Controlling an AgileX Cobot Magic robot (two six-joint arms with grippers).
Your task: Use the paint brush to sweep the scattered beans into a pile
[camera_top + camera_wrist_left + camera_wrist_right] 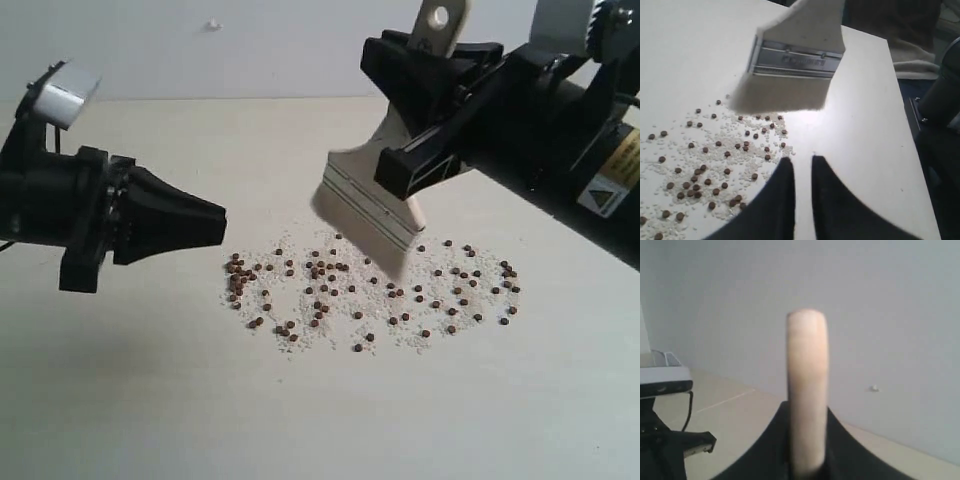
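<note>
In the middle of the pale tabletop (150, 400), well away from its far edge, lie lots of tiny round dark-brown beans (330, 290). They are spread out in a wide, thin patch, not heaped up. Small white crumbs (400, 335) are mixed in with them.

The wide flat paint brush (370, 200) with pale bristles, a silver metal band and a light wooden handle is tilted over the middle of the patch. Its bristles point down at the beans, but they look blurry, so I cannot tell if they touch the tabletop. The black right gripper (405, 118) is closed tight on the wooden handle.

The black left gripper (215, 222) hangs above the tabletop beside the left end of the patch. Its two fingers (775, 200) are almost together, with just a thin gap, and it is holding nothing.
</note>
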